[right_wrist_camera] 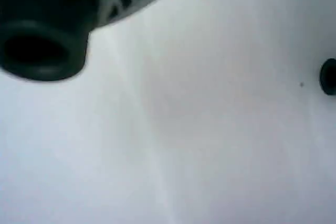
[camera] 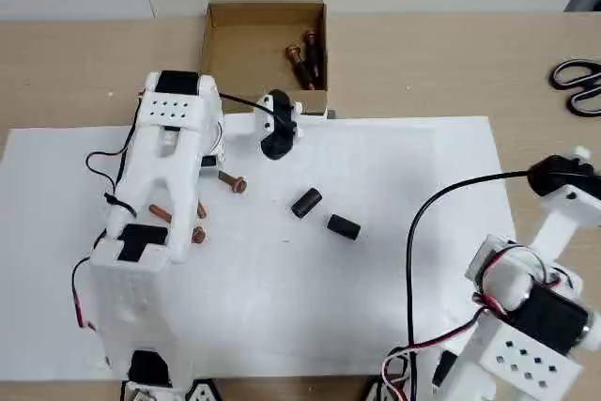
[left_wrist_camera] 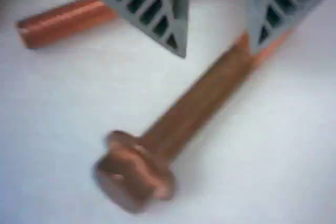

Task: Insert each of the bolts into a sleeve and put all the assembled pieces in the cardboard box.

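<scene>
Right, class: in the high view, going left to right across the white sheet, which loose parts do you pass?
bolt under the left arm → bolt head at the arm's edge → bolt lying clear → first sleeve → second sleeve

Copper bolts (camera: 235,182) and black sleeves (camera: 306,203) lie apart, unassembled.

The gripper (left_wrist_camera: 219,51), fingers parted, hangs over 1 copper bolt's (left_wrist_camera: 194,103) shank, a 2nd bolt (left_wrist_camera: 63,19) lying beyond.

Wooden table (camera: 423,63), white sheet (camera: 282,307) (bolts (camera: 235,182) and two sleeves (camera: 306,203) atop), cardboard box (camera: 208,44), scissors (camera: 577,82).
</scene>
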